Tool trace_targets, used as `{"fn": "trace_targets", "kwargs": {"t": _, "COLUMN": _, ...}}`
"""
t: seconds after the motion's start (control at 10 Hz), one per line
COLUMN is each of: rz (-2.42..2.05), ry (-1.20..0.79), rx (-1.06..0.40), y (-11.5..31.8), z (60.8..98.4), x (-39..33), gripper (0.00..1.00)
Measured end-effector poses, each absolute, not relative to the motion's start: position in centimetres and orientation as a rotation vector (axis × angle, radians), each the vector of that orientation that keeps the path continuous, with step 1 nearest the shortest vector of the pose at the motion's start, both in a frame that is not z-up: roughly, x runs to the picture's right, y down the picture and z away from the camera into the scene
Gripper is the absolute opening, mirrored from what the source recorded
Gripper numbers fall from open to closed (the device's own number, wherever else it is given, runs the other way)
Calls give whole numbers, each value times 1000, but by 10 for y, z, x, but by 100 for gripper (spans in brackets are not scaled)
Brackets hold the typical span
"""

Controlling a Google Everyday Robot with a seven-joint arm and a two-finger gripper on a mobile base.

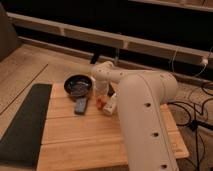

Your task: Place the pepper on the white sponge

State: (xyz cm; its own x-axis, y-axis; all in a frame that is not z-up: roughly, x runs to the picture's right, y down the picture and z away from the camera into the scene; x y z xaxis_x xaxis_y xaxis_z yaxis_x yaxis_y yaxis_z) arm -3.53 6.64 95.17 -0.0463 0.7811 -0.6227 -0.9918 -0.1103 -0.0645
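The pepper (100, 103) is a small orange-red piece on the wooden board, partly hidden under the arm's end. My gripper (102, 95) sits right over the pepper, just right of the black round pan (77, 85). The white sponge (110, 104), a cream-white block with red dots, lies touching or very close to the pepper's right side. The white arm (142, 110) reaches in from the lower right and hides part of the sponge.
A small dark blue-grey piece (81, 105) lies in front of the pan. A dark mat (24, 122) lies along the left of the wooden board (85, 140). Cables (192, 107) trail on the floor at right. A dark ledge runs behind.
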Motion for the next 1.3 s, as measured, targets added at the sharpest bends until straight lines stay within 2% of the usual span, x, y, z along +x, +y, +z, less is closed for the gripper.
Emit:
{"fn": "trace_targets", "kwargs": {"t": 0.2, "rz": 1611, "ry": 426, "rx": -579, "y": 48, "z": 947, "x": -33, "gripper": 0}}
{"fn": "trace_targets", "kwargs": {"t": 0.4, "rz": 1586, "ry": 377, "rx": -486, "y": 7, "z": 924, "x": -31, "gripper": 0}}
{"fn": "trace_targets", "kwargs": {"t": 0.6, "rz": 1530, "ry": 310, "rx": -447, "y": -15, "z": 893, "x": -56, "gripper": 0}}
{"fn": "trace_targets", "kwargs": {"t": 1.0, "rz": 1389, "ry": 234, "rx": -484, "y": 9, "z": 849, "x": -132, "gripper": 0}}
{"fn": "trace_targets", "kwargs": {"t": 1.3, "rz": 1301, "ry": 229, "rx": -510, "y": 34, "z": 838, "x": -166, "gripper": 0}}
